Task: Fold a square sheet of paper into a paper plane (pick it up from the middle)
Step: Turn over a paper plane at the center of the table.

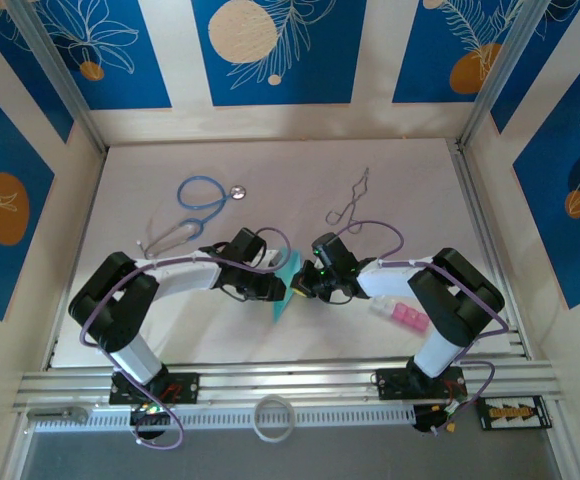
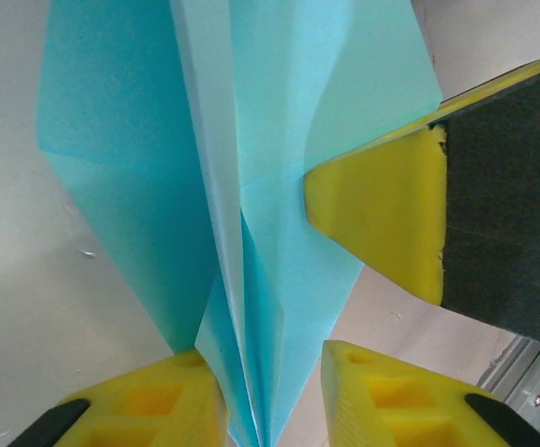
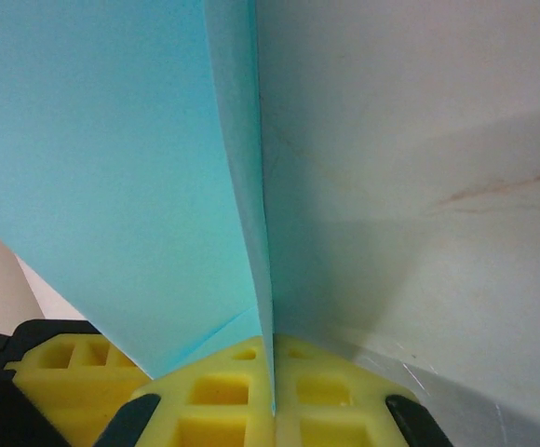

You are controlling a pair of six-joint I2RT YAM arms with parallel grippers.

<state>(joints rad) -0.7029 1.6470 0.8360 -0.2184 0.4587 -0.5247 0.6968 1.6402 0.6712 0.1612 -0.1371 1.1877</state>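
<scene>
Paper plane (image 1: 286, 287) sits on edge between both grippers over the middle of the table (image 1: 270, 170). Right gripper (image 3: 272, 391) is clamped on the outer edge of one side. Left gripper (image 2: 270, 396) straddles the folded layers with a narrow gap; whether it grips them cannot be told.

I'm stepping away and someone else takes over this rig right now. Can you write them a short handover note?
Right hand: shut on the paper plane.
Left hand: open, with one finger on each side of the plane's narrow end, not clamped.
Plane: held between both hands over the middle of the table.
Done: the sheet is folded into a dart with a centre crease.
Left: probably clamp with the left hand, finish the wings and set it down.
</scene>
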